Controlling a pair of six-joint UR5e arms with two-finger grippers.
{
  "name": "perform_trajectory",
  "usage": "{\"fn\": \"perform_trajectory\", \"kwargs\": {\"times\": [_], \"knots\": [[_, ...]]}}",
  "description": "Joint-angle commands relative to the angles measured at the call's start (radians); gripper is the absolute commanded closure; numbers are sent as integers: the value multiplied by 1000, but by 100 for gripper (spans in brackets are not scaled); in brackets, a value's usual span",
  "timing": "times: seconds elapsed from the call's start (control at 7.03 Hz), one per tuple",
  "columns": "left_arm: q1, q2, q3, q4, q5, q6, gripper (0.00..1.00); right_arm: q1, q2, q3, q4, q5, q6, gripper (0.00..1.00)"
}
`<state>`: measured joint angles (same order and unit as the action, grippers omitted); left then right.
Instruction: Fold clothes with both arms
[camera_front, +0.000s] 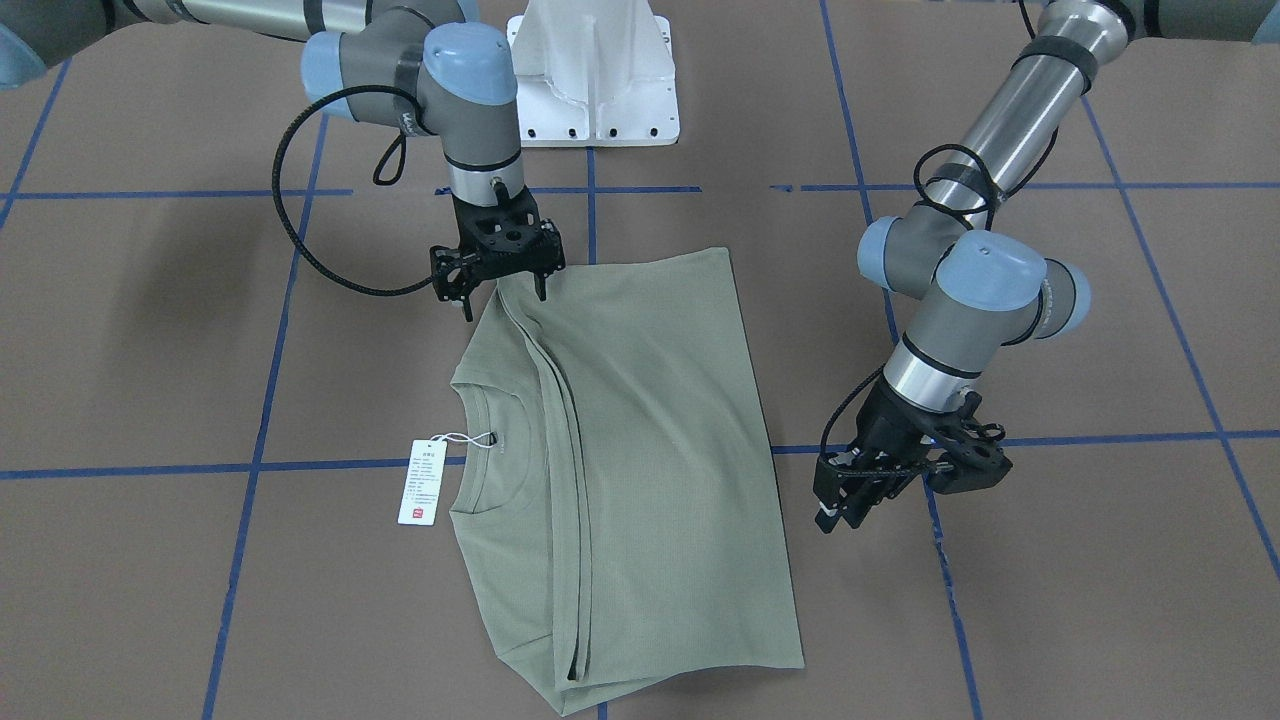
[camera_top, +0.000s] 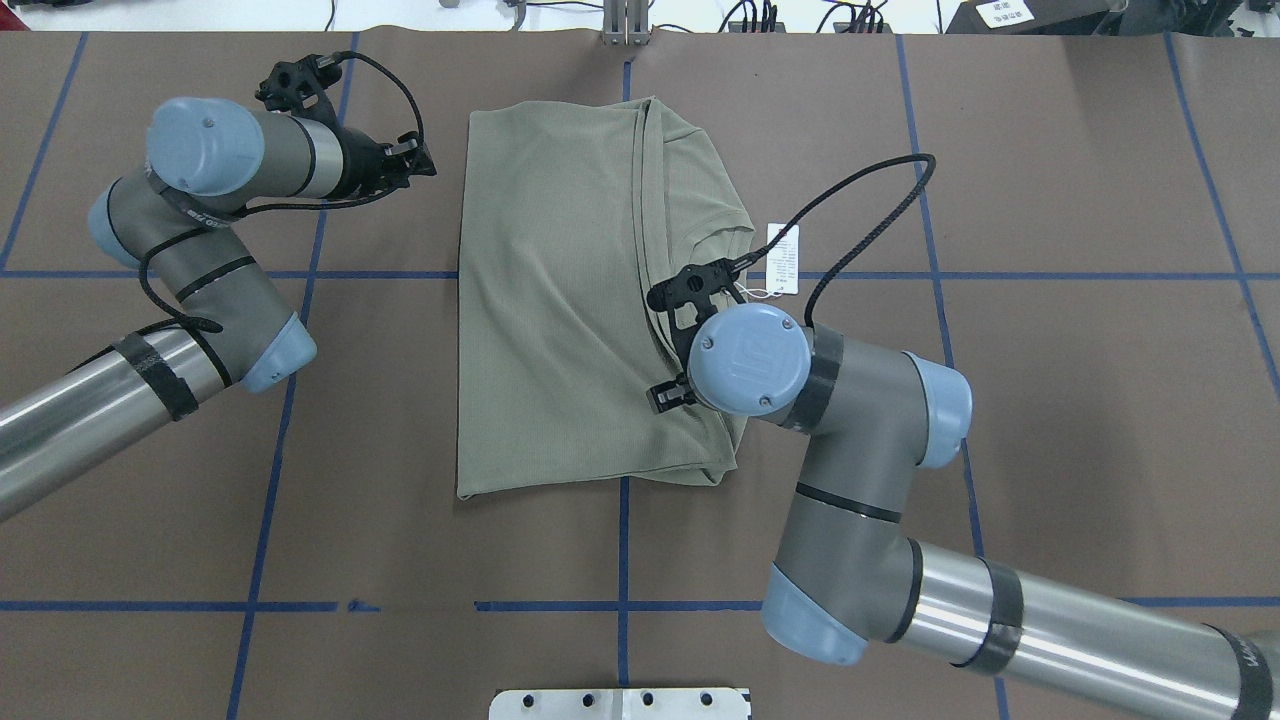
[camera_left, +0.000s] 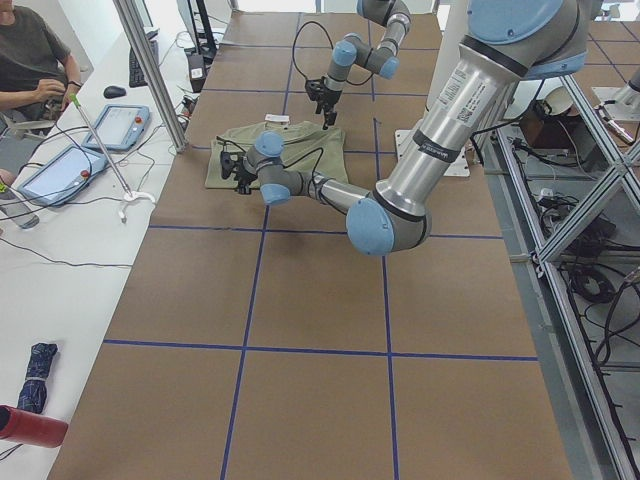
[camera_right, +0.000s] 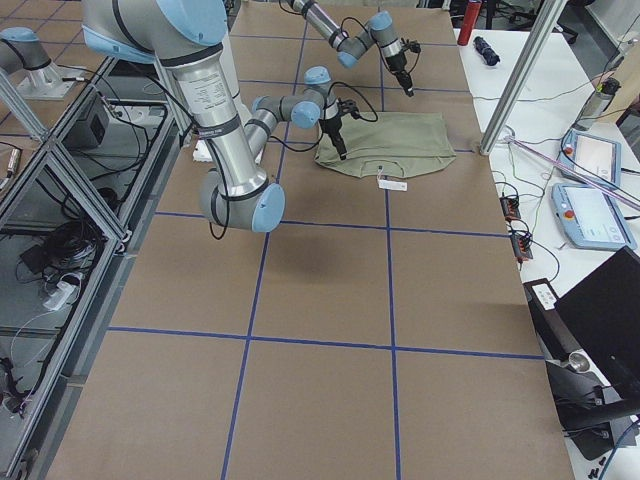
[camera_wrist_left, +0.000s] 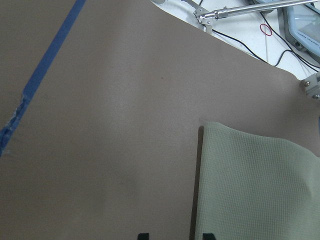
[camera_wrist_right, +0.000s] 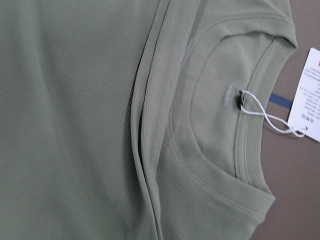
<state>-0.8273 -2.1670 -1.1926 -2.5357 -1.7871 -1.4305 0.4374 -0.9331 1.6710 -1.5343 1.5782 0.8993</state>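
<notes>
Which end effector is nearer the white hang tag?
Right. The right end effector hangs over the shirt, on the side of the hang tag; the left end effector is beyond the shirt's opposite edge.

Blue tape lines (camera_left: 300, 350) are crossing the brown table cover (camera_left: 320, 290). At upper left, an operator (camera_left: 28, 55) is sitting beside a white desk (camera_left: 70, 240) carrying two tablets (camera_left: 122, 126).

The shirt (camera_front: 650, 430) is showing plain sage green with fine ribbing. Its hang tag (camera_front: 422, 483), at nine o'clock from the shirt, is showing white with a red mark (camera_front: 420, 516). The brown desk (camera_front: 1100, 600) is carrying blue grid lines (camera_front: 340, 465).
</notes>
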Motion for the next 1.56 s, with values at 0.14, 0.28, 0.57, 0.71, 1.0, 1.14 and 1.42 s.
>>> {"fn": "perform_trajectory", "kwargs": {"times": [0.14,0.28,0.57,0.71,1.0,1.14,1.42], "knots": [[2,3,-10,2,0,-18,53,32,117,-190,46,-6,-4,5],[4,4,-10,2,0,-18,53,32,134,-229,72,-6,-3,15],[4,3,-10,2,0,-18,53,34,140,-244,89,-4,-3,79],[4,4,-10,2,0,-18,53,34,140,-244,91,-3,-5,100],[4,4,-10,2,0,-18,53,41,143,-244,91,6,-5,100],[4,6,-10,2,0,-18,53,61,143,-244,91,31,-8,100],[4,10,-16,2,0,-18,53,72,128,-235,94,57,-11,100]]}}
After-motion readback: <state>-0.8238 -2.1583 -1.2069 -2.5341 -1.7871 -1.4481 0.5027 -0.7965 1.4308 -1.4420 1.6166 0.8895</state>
